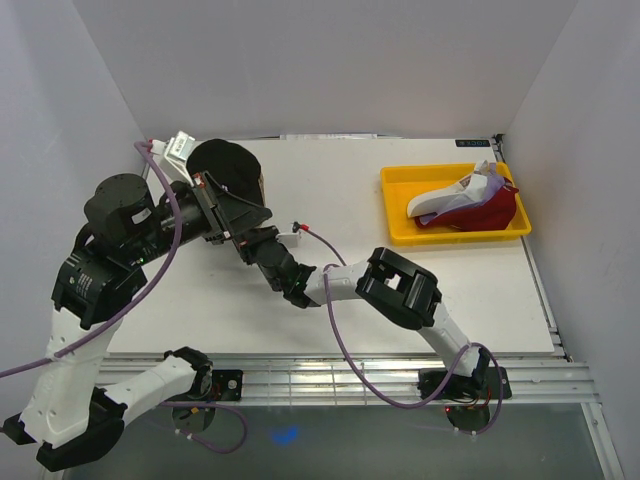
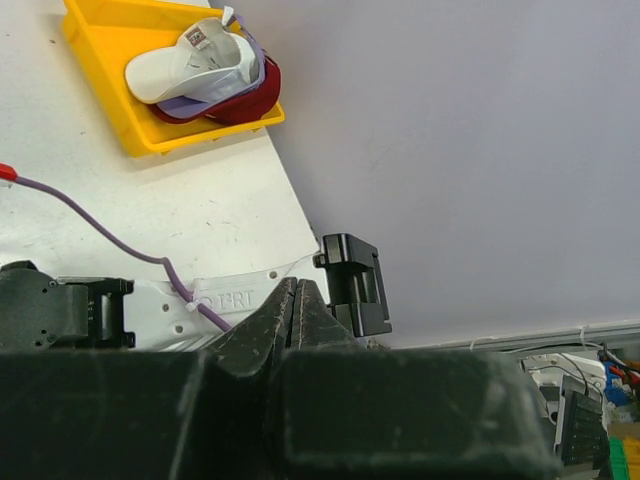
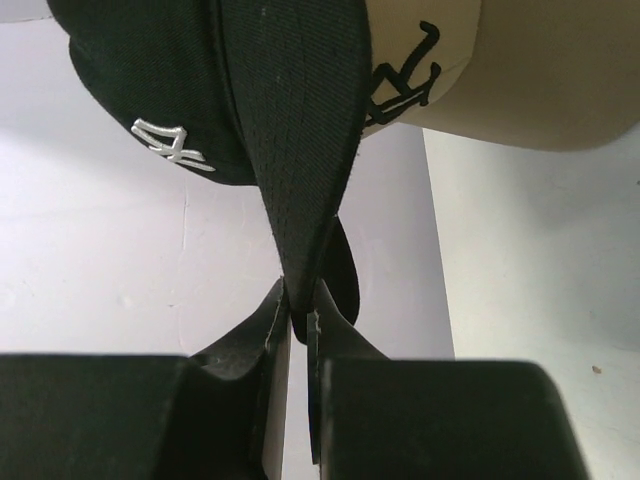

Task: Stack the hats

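Observation:
The black cap (image 1: 228, 170) with the white NY logo (image 3: 172, 143) is held up over the left middle of the table. My right gripper (image 3: 298, 305) is shut on the tip of its brim (image 3: 295, 120); in the top view the right gripper (image 1: 262, 246) reaches in from the right. The tan cap (image 3: 530, 70) sits right beside the black one and is hidden in the top view. My left gripper (image 2: 291, 290) is shut with nothing visible between its fingers, close by the black cap (image 1: 238, 230). The white (image 1: 435, 203), purple (image 1: 470, 195) and red (image 1: 492, 212) caps lie stacked in the yellow tray (image 1: 400, 180).
The yellow tray (image 2: 110, 40) stands at the back right near the table edge. A red-tipped purple cable (image 1: 305, 231) hangs over the table by the right forearm (image 1: 340, 285). White walls enclose the table; metal rails (image 1: 330, 375) run along the near edge.

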Robot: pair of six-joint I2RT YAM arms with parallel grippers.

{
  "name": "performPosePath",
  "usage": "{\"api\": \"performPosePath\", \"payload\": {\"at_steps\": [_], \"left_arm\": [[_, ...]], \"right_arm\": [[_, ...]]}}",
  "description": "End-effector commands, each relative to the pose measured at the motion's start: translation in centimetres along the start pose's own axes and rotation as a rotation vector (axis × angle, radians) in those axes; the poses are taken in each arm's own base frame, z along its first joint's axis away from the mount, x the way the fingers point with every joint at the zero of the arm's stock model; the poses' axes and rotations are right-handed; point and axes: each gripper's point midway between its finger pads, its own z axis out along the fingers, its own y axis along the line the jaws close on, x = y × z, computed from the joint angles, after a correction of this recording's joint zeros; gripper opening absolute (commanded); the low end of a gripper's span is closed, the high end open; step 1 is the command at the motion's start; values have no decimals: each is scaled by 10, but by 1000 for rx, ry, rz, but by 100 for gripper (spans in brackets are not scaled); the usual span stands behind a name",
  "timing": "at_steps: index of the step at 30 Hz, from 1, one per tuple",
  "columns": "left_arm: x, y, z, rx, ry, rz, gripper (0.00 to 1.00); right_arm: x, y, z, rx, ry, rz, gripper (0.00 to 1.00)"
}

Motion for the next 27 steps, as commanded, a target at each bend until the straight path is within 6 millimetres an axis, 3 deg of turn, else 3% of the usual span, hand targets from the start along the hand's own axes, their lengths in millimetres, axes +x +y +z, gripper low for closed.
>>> {"api": "performPosePath", "payload": {"at_steps": [1, 8, 16, 27], "left_arm": [[-2, -3, -1, 14, -12, 0, 0], [0, 0, 1, 7, -9, -6, 0], [0, 0, 0, 7, -11, -9, 0], [1, 4, 1, -2, -10, -14, 0]], "right_arm": [[-16, -90, -4, 208, -23, -21, 8], [-22, -117, -9, 282, -27, -12, 8], [-20, -126, -5, 328, -14, -43, 8], [-24, -157, -2, 418, -18, -52, 8]]}}
